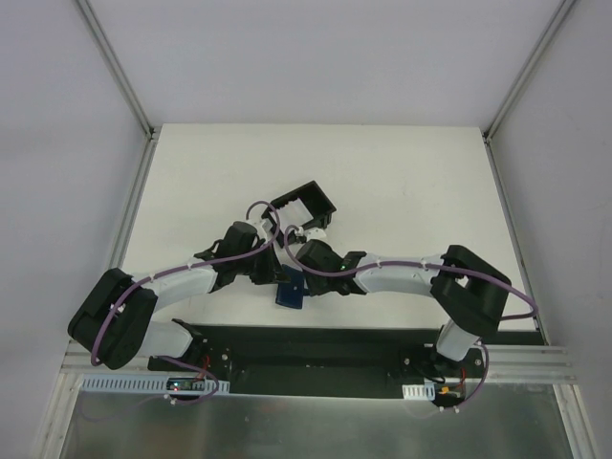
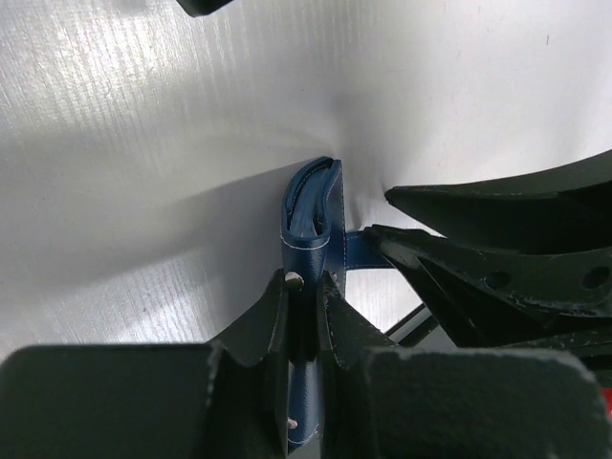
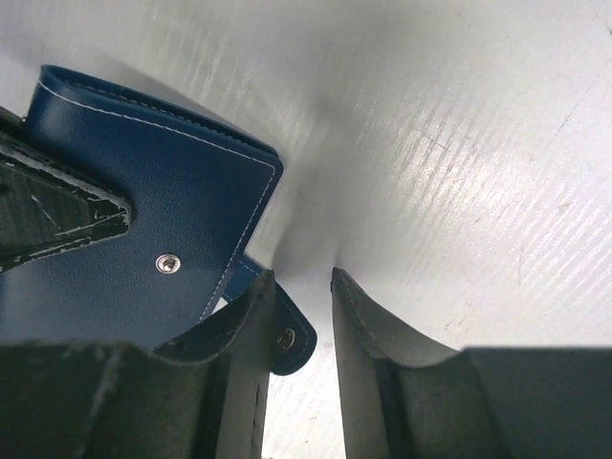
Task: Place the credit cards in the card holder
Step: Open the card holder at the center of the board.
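**White table (image 1: 382,172), one floppy card holder (image 3: 163,182): where to grab it?**

Grey walls all round, nothing fancy. The navy holder sits folded nearly shut between the two arms, toward the near side of the table. The left gripper (image 2: 304,282) is pinching it by one edge. The right gripper (image 3: 299,277) has its jaws spread with nothing between them, and the snap tab (image 3: 287,337) is just beside one finger. My guess is it's light, soft and bendy, with slick faces. The stitched edge looks like the safest hold. Can't spot any credit cards.
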